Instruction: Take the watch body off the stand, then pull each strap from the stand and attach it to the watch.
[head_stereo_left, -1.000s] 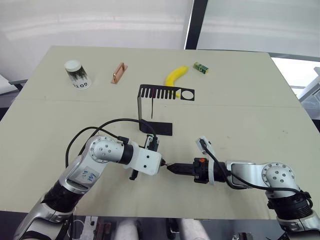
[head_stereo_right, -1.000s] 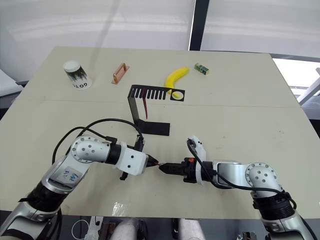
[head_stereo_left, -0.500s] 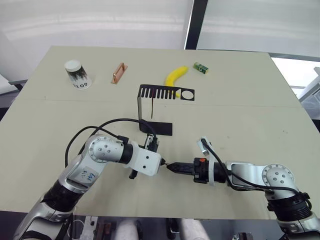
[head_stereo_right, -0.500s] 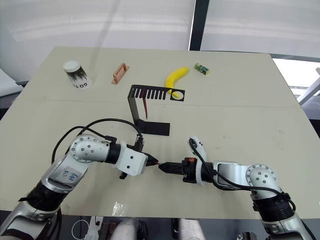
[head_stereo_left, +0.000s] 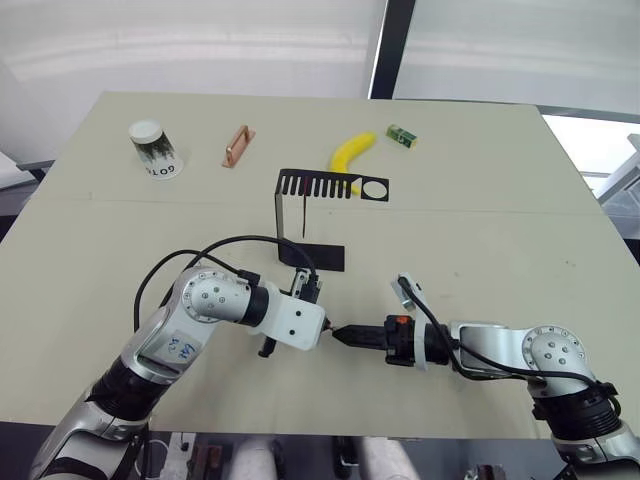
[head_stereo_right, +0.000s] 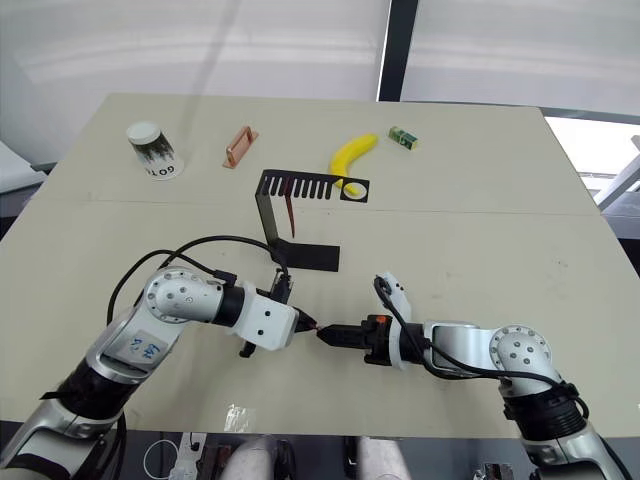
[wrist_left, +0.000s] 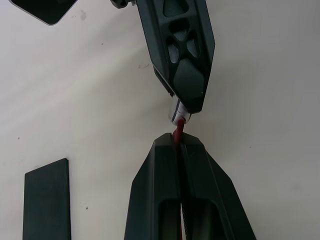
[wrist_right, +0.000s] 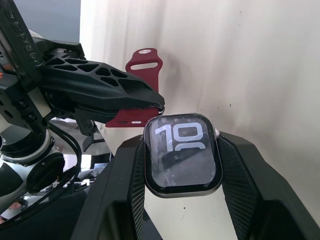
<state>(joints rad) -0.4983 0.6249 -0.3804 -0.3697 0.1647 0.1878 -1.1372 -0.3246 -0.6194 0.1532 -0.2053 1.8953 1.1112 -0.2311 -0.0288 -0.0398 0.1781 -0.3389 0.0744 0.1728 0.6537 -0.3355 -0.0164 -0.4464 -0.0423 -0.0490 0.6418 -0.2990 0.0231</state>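
I have the rounded-square grey-rimmed watch body (wrist_right: 181, 153) clamped in my right gripper (head_stereo_left: 343, 336) above the tabletop, my left gripper (wrist_left: 179, 146) pressing a maroon strap (wrist_right: 137, 90) into it, the second strap (head_stereo_right: 288, 213) hanging on the black sheet-metal stand (head_stereo_left: 300, 218).

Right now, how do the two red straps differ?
One strap is pinched in the left end effector, held against the watch in the right end effector. The other strap hangs from the stand, untouched. Both are thin and dark red.
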